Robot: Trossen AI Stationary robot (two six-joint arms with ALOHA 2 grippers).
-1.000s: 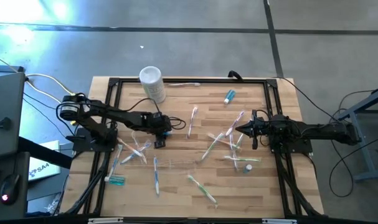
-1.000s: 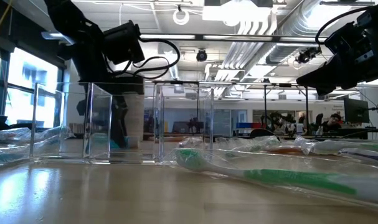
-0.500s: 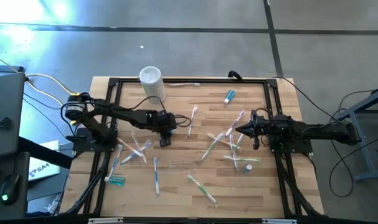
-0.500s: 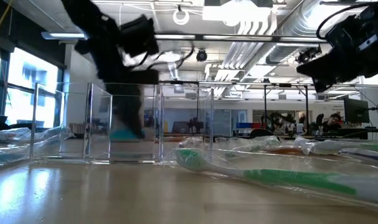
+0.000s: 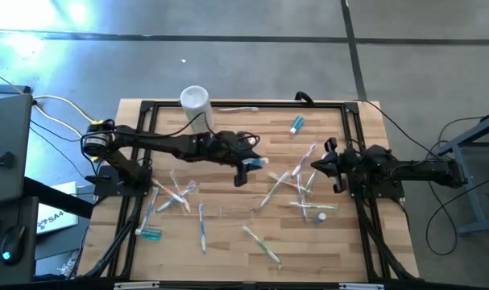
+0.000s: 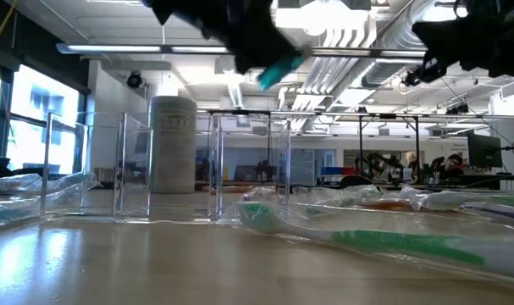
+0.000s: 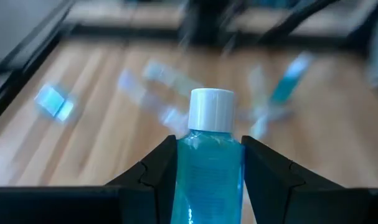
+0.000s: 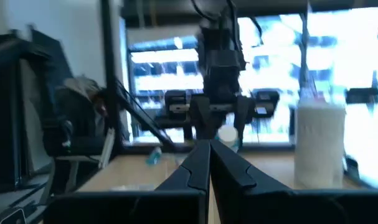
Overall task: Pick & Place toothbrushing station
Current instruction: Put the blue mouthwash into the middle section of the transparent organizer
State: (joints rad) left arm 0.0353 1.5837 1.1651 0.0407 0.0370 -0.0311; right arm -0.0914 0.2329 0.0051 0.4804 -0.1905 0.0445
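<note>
Toothbrushing station pieces lie scattered over your wooden table (image 5: pixel 228 242), inside the black frame (image 5: pixel 147 108) that runs round its edges. You have the left arm stretched out over the middle of the table, and its left gripper (image 5: pixel 246 167) hangs in the air there, pinching a teal mouthwash bottle (image 7: pixel 208 163) between both fingers (image 7: pixel 156 174); the bottle's white cap (image 7: pixel 212 109) pokes out beyond the fingertips. From table height you see that bottle (image 6: pixel 280 69) carried high, well above the clear plastic cup (image 6: pixel 168 166), whose walls stand upright on the wood.

Your right arm waits on the right side of the table, its right gripper (image 5: pixel 328 166) raised off the surface with the fingers (image 8: pixel 187 171) pressed flat together and nothing between them.

Next in size is the tall white cylinder (image 5: pixel 196 107), upright near the far edge of the table, left of centre.

Toothbrushes (image 5: pixel 291 182) lie crossed in a loose heap between the two grippers, more of them (image 5: pixel 173 196) under the left arm, and one green one (image 5: pixel 262 244) alone near the front edge. Smallest, you have a second teal bottle (image 5: pixel 296 125) near the far edge and a third (image 5: pixel 149 233) near the front left corner.
</note>
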